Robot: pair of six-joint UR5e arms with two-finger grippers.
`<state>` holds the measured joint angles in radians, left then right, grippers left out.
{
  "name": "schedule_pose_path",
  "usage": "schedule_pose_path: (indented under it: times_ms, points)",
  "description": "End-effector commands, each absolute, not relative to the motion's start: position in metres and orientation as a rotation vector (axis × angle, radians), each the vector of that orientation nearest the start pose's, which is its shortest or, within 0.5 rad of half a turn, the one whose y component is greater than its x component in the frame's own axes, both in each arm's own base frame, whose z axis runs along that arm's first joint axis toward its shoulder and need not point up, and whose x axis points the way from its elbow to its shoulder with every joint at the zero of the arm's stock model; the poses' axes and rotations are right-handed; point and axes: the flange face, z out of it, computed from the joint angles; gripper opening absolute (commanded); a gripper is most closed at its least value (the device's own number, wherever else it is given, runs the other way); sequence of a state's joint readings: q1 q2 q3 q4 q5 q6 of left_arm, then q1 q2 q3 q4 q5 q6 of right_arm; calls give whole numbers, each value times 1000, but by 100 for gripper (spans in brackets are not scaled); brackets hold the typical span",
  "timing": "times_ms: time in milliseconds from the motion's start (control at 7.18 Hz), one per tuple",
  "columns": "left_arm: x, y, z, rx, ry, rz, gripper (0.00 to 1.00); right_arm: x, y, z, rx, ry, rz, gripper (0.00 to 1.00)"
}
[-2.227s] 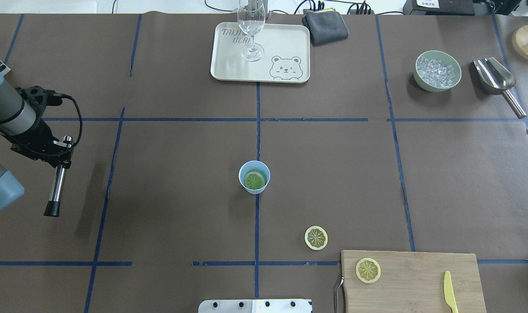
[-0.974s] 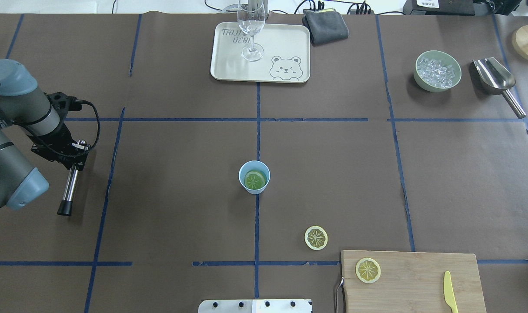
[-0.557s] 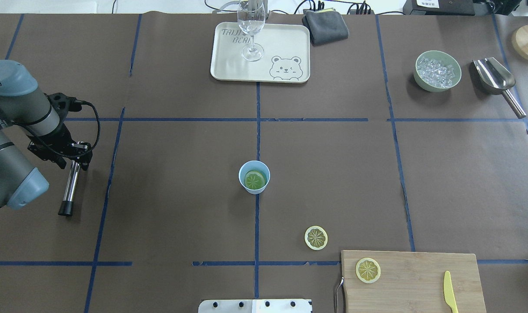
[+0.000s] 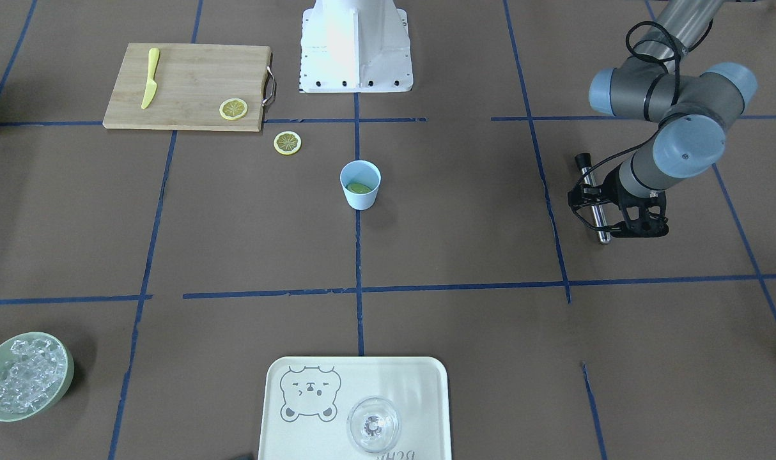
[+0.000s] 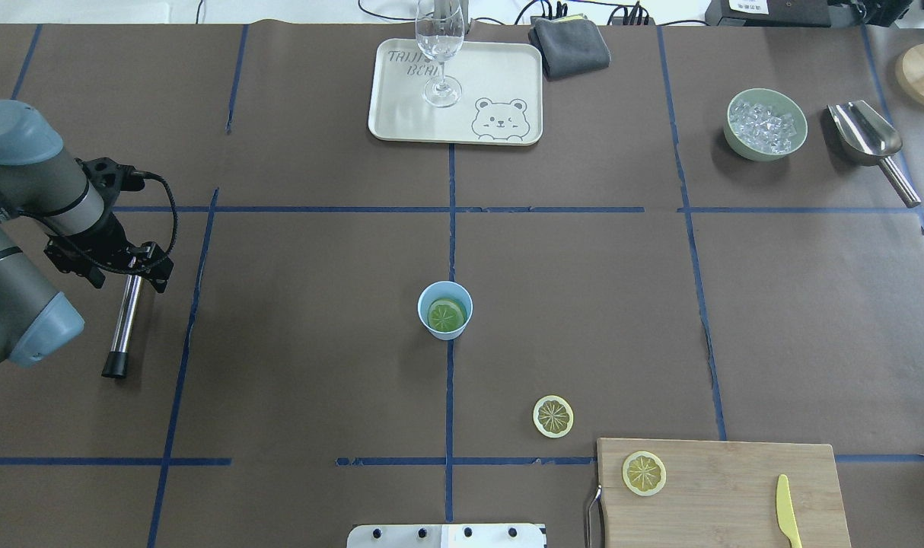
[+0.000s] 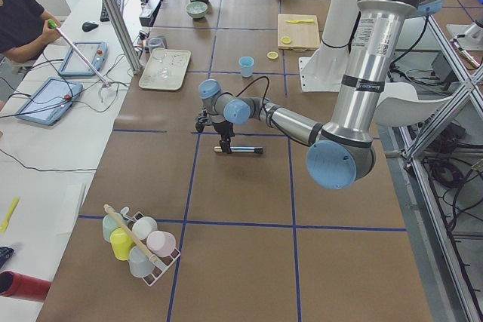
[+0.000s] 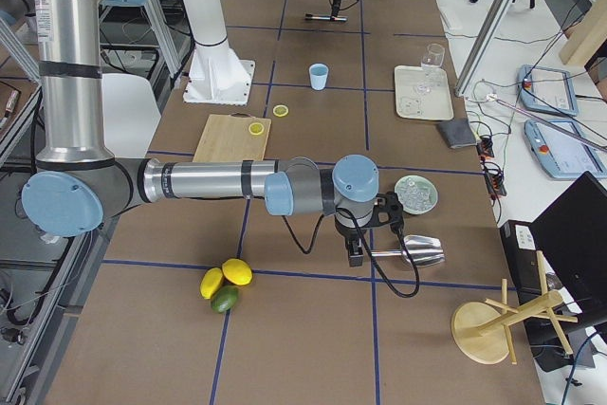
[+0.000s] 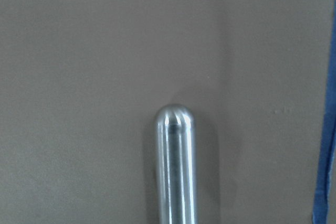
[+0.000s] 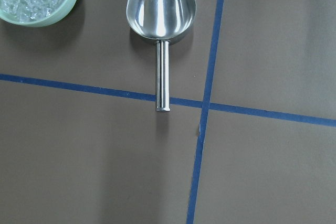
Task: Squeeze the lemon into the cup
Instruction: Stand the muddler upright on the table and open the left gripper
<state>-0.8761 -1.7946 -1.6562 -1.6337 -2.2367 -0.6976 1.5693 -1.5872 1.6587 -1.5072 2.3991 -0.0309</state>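
the brown table (image 5: 584, 304) carries a wooden board (image 5: 736, 487) at the robot's near right. the left gripper (image 5: 131, 268) sits low at the far left, its jaws spread either side of the top end of a metal rod (image 5: 122, 323) lying flat. the right gripper (image 7: 355, 255) hangs beside a steel scoop (image 7: 417, 251); it stands wide open. the cup (image 4: 360, 198) stands upright mid-table with the lemon (image 5: 447, 314) inside it. a second slice (image 5: 553, 416) lies on the table and a third slice (image 5: 644, 473) on the board.
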Motion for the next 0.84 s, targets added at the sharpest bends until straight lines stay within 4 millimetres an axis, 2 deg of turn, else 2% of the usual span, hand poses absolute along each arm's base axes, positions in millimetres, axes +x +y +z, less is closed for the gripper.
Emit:
schedule_pose_path:
  times_ms: [0, 139, 278, 418, 696]
  points:
    - [313, -506, 447, -77, 788, 117, 100, 59, -493, 610, 143, -825, -87, 100]
    - [294, -516, 442, -49, 796, 103, 100, 59, -493, 609, 144, -825, -87, 100]
    - [278, -525, 429, 1, 811, 116, 100, 59, -493, 609, 146, -825, -88, 100]
    - [240, -540, 421, 84, 816, 151, 100, 59, -493, 609, 146, -825, -88, 100]
    - [161, -567, 438, 199, 779, 215, 100, 59, -491, 611, 141, -827, -85, 100]
